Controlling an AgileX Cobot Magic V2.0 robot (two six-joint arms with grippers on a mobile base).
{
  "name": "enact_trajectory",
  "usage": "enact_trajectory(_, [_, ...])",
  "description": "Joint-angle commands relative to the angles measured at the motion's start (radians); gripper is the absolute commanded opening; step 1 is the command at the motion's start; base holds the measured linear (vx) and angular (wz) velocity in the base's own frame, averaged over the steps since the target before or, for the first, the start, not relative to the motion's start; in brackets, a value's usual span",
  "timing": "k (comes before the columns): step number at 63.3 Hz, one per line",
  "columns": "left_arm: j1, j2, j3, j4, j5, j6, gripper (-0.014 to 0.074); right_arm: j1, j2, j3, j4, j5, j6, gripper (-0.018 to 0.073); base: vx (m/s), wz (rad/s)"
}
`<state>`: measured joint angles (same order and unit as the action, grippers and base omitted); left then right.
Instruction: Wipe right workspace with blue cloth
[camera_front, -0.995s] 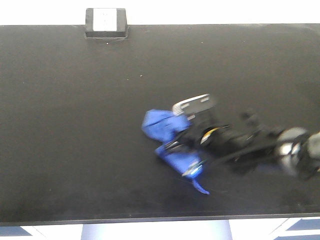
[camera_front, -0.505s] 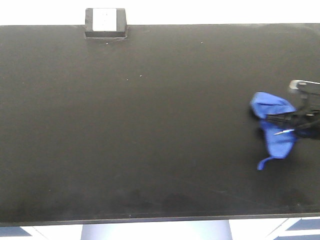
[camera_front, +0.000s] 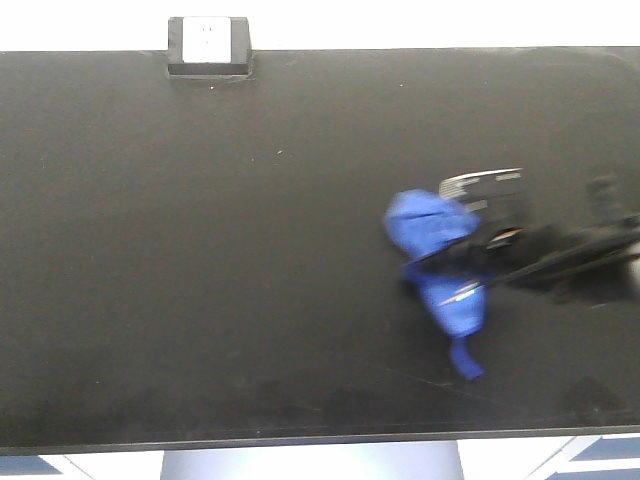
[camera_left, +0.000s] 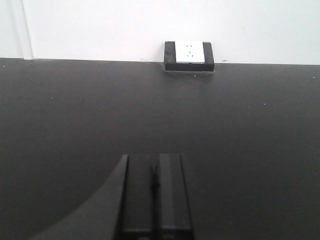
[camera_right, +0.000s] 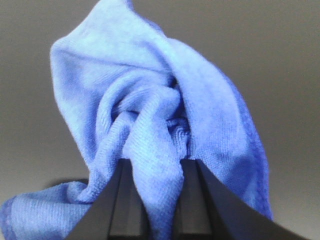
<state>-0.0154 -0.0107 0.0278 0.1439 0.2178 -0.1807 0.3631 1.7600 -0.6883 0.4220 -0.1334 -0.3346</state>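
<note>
The blue cloth (camera_front: 435, 260) lies bunched on the black table (camera_front: 200, 250), right of centre. My right gripper (camera_front: 455, 268) reaches in from the right edge and is shut on a fold of it. In the right wrist view the cloth (camera_right: 150, 115) fills the frame and a thick fold sits pinched between the two dark fingers (camera_right: 117, 200). My left gripper (camera_left: 155, 195) shows only in the left wrist view, shut and empty, well above bare table.
A black-framed white socket box (camera_front: 209, 46) stands at the table's back edge, left of centre, and shows in the left wrist view (camera_left: 189, 55). A white wall runs behind the table. The table's front edge (camera_front: 300, 443) runs along the bottom.
My right gripper swept the cloth from mid-table out to the right edge, and now it has moved back leftward with the cloth still in its grip.
</note>
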Motion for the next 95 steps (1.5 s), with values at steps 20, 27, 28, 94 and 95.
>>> enact_trajectory(20, [0.005,-0.016,0.030,0.001,-0.079,-0.008,-0.0006,0.230,-0.081,-0.018,-0.003,-0.100,-0.058,0.0071,0.00,0.00])
enact_trajectory(27, [0.005,-0.016,0.030,0.001,-0.079,-0.008,-0.0006,0.213,-0.118,-0.018,-0.007,-0.105,-0.073,0.0156,0.00,0.00])
enact_trajectory(28, [0.005,-0.016,0.030,0.001,-0.079,-0.008,-0.0006,0.206,-0.122,-0.018,-0.007,-0.107,-0.079,0.0177,0.00,0.00])
enact_trajectory(94, [0.005,-0.016,0.030,0.001,-0.079,-0.008,-0.0006,0.166,-1.045,-0.018,-0.006,0.254,-0.095,0.0554,0.00,0.00])
enact_trajectory(95, [0.005,-0.016,0.030,0.001,-0.079,-0.008,-0.0006,0.166,-1.055,-0.018,-0.006,0.254,-0.095,0.0554,0.00,0.00])
